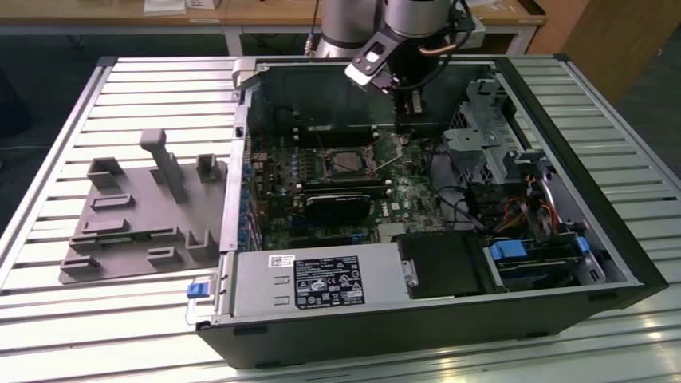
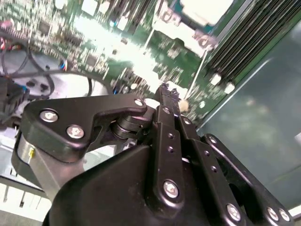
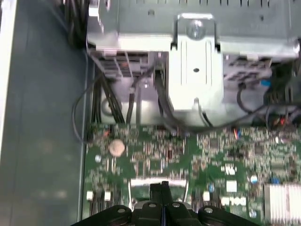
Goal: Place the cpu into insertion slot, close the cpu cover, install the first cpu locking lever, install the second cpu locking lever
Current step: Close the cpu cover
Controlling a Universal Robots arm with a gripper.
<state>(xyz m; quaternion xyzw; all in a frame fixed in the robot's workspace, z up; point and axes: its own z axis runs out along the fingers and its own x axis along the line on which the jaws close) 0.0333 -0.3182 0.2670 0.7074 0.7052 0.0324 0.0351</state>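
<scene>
Arm: the arm (image 1: 399,24) enters at the top centre of the exterior view, its wrist angled down into the open computer case (image 1: 426,343), close to the case's far wall.
Jaws: closed, with the fingertips (image 2: 163,96) (image 3: 160,188) pressed together and nothing visible between them in both wrist views.
Jaw position: hanging above the green motherboard (image 1: 319,203), not touching it.
Cpu cover: the cpu cover (image 1: 347,149) lies flat around a silver-grey square at the middle of the exterior view.
Cover to jaws: the cover sits lower left of the jaws, near but clearly apart.
Surface: the slatted metal surface (image 1: 139,88) carries the case, with a grey fixture block (image 1: 127,231) at the frame's left.
</scene>
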